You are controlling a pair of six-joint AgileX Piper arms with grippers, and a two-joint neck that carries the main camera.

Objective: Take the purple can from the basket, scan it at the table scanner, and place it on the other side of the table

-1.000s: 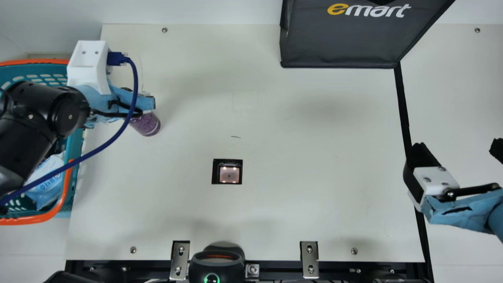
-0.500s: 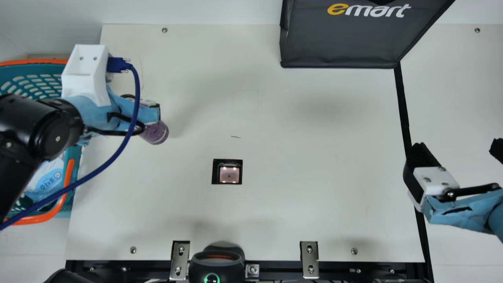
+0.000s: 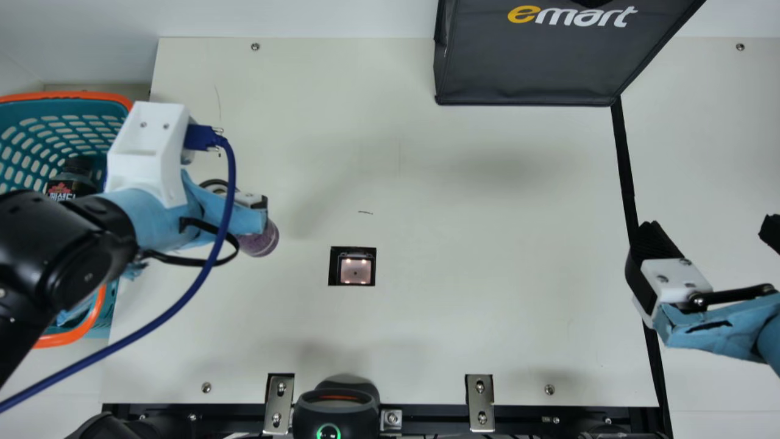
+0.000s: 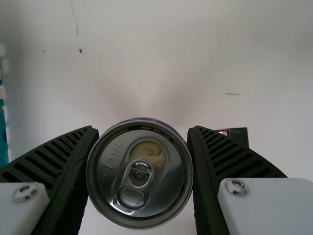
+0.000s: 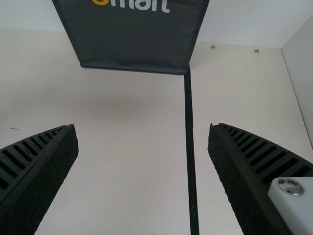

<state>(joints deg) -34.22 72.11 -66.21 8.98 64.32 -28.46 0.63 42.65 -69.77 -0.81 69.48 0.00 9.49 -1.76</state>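
In the main view my left gripper [image 3: 253, 210] hangs over the table's left part, shut on the purple can [image 3: 259, 239], whose rounded end pokes out beyond the fingers. The left wrist view has the can's silver top with its pull tab [image 4: 139, 176] pressed between both ribbed fingers of my left gripper [image 4: 142, 169]. The table scanner [image 3: 355, 271], a lit square in a black frame, lies to the right of the can. My right gripper [image 3: 710, 235] stands open at the table's right side; in the right wrist view nothing is between the fingers of that gripper [image 5: 143, 147].
A teal basket [image 3: 116, 116] with an orange rim stands at the left, a dark bottle [image 3: 72, 178] in it. At the back right is a black bag [image 3: 530, 61]. A black strip [image 3: 626, 164] runs down the right side. A blue cable [image 3: 183, 299] loops from the left wrist.
My left arm has moved toward the front and a little right with the can, away from the basket and closer to the scanner. The right arm has kept still.
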